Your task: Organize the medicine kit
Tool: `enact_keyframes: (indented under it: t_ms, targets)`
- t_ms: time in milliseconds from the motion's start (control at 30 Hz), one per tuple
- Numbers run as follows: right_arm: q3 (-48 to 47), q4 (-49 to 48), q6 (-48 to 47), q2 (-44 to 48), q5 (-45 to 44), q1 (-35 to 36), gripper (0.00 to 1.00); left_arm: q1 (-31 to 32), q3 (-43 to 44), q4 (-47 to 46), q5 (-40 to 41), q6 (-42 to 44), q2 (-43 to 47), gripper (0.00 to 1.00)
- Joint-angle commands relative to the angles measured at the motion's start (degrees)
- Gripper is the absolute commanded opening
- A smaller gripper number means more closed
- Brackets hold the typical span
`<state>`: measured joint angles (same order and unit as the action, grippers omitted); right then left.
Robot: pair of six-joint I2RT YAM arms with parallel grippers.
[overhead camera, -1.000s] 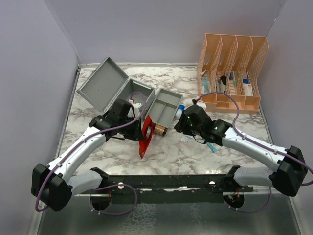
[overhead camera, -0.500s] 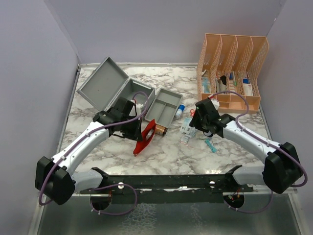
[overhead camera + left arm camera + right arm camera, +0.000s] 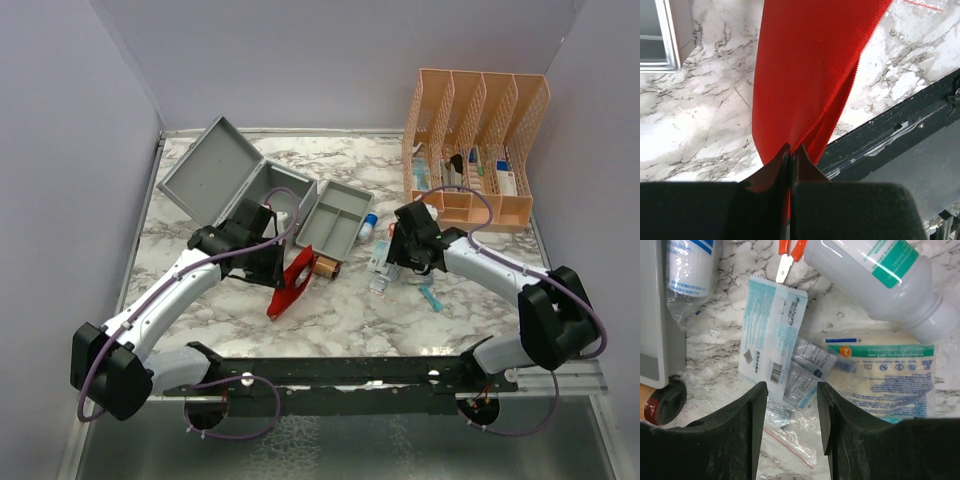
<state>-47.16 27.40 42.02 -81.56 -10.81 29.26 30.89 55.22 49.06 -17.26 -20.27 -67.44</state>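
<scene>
The medicine kit [image 3: 285, 195] sits on the far left of the marble table [image 3: 360, 160], its long axis running on a diagonal from far right to near left. Its lid [image 3: 210, 170] stands swung up and leaning away to the left, so the open side faces right and up. The grey divided tray [image 3: 337, 215] lies out of the case, just beside it on the right, with its long side on a similar diagonal. The left arm reaches forward from its base and bends in toward the case. The left gripper [image 3: 790, 150] is pinched tight on the edge of a red pouch [image 3: 810, 65], which hangs down from it over the table, just in front of the case. The right arm stretches forward and inward, its wrist turned down. The right gripper [image 3: 791, 390] has its jaws spread apart and holds nothing, poised over a blue and white packet [image 3: 772, 332] among loose sachets. A white bottle [image 3: 875, 275] lies on its side nearby. A peach organizer [image 3: 475, 150] stands at the far right.
</scene>
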Motion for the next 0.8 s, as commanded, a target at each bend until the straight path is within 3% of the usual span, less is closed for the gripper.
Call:
enact_keyframes:
  t_ms: [0, 133, 500, 767]
  targets:
    - [-3.2, -3.5, -1.6, -3.0, 1.1, -0.2, 0.44, 0.4, 4.4, 4.7, 5.0, -2.3, 1.3, 0.0]
    - [-4.6, -4.1, -0.7, -5.9, 0.0, -0.2, 0.42, 0.4, 4.8, 6.4, 9.6, -3.4, 1.1, 0.0]
    - [-6.5, -4.6, -0.2, -13.3, -2.4, -0.2, 0.35, 0.4, 5.8, 6.5, 11.3, -3.7, -1.2, 0.0]
    - [-3.5, -7.0, 1.6, -12.9, -1.9, -0.2, 0.14, 0.5, 5.2, 6.4, 11.3, -3.0, -1.7, 0.0]
